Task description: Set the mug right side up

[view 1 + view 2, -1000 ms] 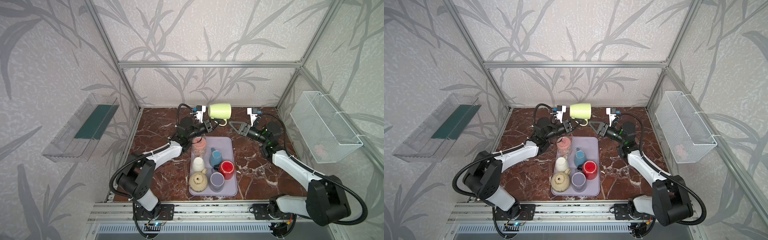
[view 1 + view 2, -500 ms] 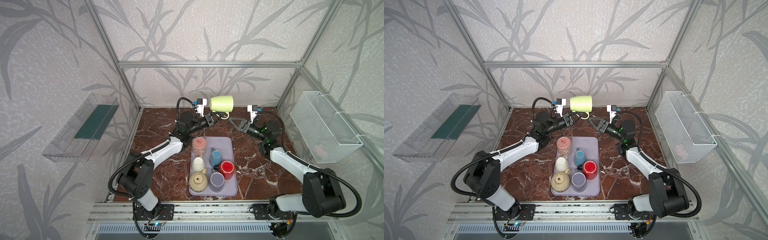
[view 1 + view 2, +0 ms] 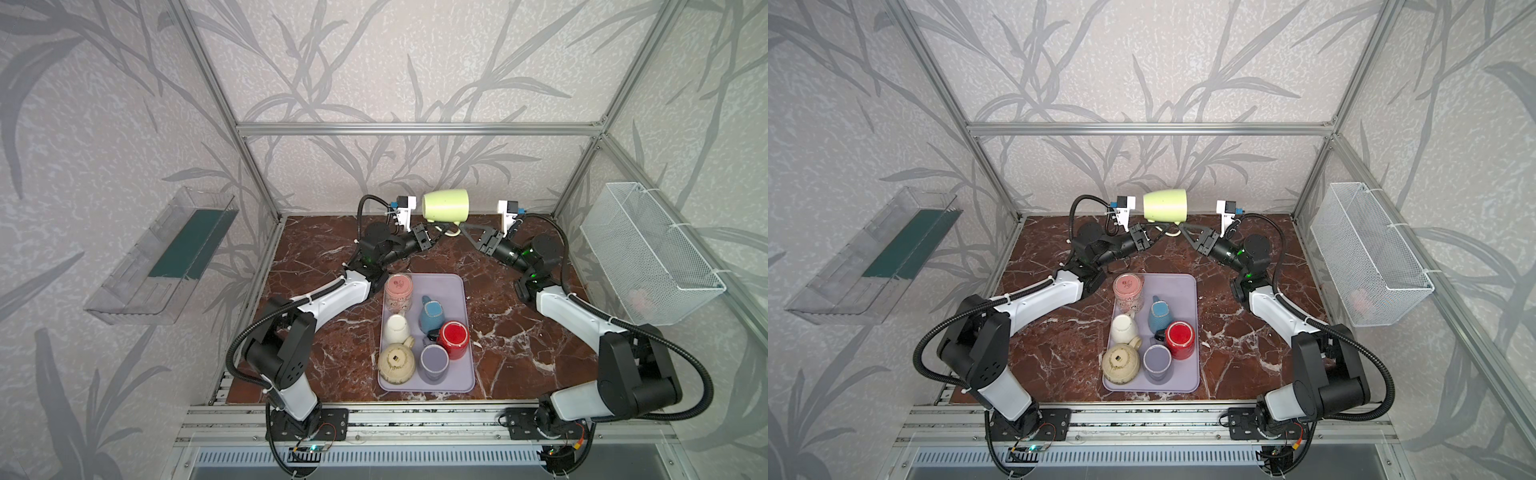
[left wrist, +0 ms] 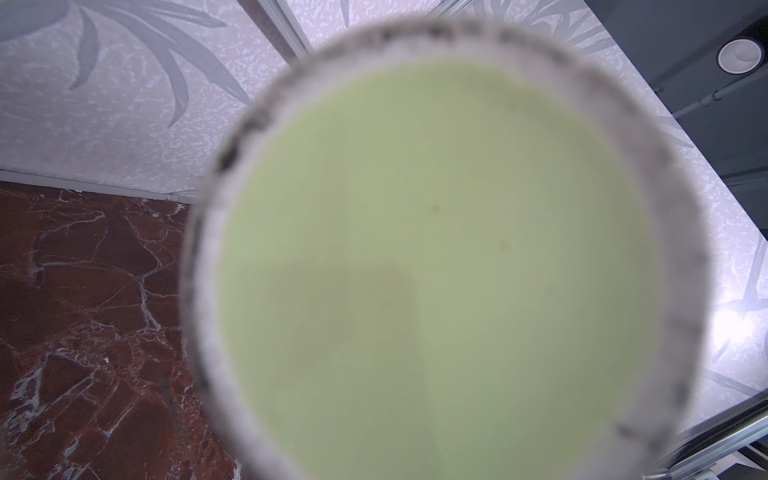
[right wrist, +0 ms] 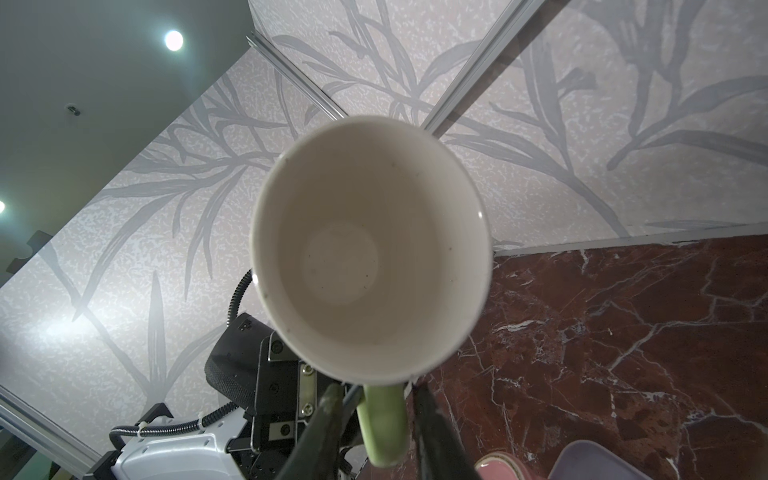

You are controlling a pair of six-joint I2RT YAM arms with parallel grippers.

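- Top views: mug [image 3: 445,206] hangs in the air at the back, lying sideways, base toward the left arm, mouth toward the right, handle [image 3: 451,232] down. Left gripper [image 3: 434,237] pinches the handle; right gripper [image 3: 463,228] meets it from the opposite side. Tray [image 3: 465,291] lies below, well apart.
- Left wrist: only the blurred base; jaws unseen.
- Right wrist: I look into the mouth. Jaws spread astride the handle, with a sliver of gap on one side.

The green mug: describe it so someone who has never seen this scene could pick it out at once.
Look past the lilac tray to the marble table's back edge. There, between the left gripper and right gripper, the pale green mug hangs in the air on its side. The other cups sit on the tray; none is green.
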